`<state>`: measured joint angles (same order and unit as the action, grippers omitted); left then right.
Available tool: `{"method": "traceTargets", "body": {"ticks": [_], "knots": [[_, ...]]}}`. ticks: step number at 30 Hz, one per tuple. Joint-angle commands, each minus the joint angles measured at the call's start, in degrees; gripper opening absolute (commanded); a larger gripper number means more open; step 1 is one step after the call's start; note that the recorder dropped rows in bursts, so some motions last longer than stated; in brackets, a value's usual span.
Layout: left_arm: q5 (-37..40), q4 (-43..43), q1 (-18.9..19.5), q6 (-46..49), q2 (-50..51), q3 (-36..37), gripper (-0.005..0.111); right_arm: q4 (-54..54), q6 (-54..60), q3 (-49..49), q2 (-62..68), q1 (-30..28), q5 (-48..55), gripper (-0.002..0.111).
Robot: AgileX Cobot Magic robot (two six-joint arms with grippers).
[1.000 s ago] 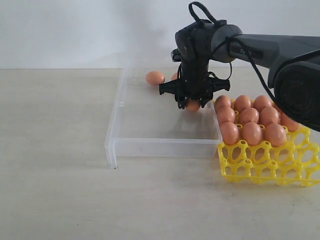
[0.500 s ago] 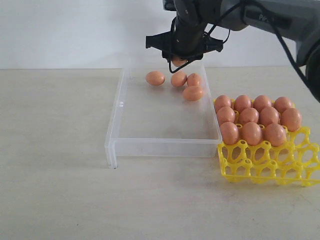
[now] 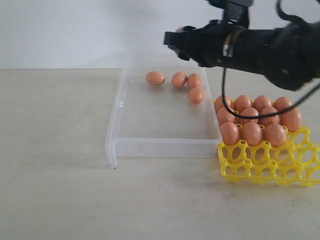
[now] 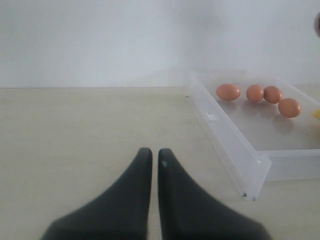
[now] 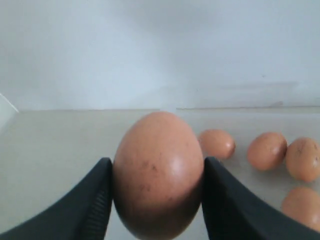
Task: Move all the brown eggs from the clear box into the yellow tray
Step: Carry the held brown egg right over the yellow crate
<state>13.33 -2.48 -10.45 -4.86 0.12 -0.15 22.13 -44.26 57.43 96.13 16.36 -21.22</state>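
Observation:
My right gripper (image 5: 156,162) is shut on one brown egg (image 5: 157,175), a black finger on each side of it. In the exterior view this gripper (image 3: 175,42) hangs high over the far end of the clear box (image 3: 120,107). Several brown eggs (image 3: 179,79) lie loose at that far end, also seen in the left wrist view as brown eggs (image 4: 255,93). The yellow tray (image 3: 270,167) stands right of the box, its rear cells filled with several eggs (image 3: 251,132). My left gripper (image 4: 155,152) is shut with nothing in it, over bare table left of the clear box (image 4: 225,135).
The beige table (image 3: 55,150) runs wide to the left of the box and in front of it. A white wall stands behind. The right arm (image 3: 270,50) stretches across above the tray's rear rows.
My right gripper rose out of the box with an egg in it, and the arm has swung up to lie nearly level. One loose egg in the box shifted slightly.

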Motion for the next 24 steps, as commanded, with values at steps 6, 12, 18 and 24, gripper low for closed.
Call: {"method": "traceTargets", "body": {"ticks": [6, 12, 18, 24], "knots": [[-0.1, 0.1, 0.2, 0.1, -0.1, 0.1, 0.004, 36.1, -30.2, -18.1, -11.4, -29.3, -39.6, 0.000], [-0.1, 0.1, 0.2, 0.1, -0.1, 0.1, 0.004, 60.8, -33.7, -18.0, -7.2, -48.4, -48.7, 0.000], [-0.1, 0.1, 0.2, 0.1, -0.1, 0.1, 0.004, 62.6, -25.8, -18.0, -0.7, -51.8, -48.7, 0.000], [-0.1, 0.1, 0.2, 0.1, -0.1, 0.1, 0.004, 63.4, -18.5, -18.0, 5.4, -51.8, -39.7, 0.000]]}}
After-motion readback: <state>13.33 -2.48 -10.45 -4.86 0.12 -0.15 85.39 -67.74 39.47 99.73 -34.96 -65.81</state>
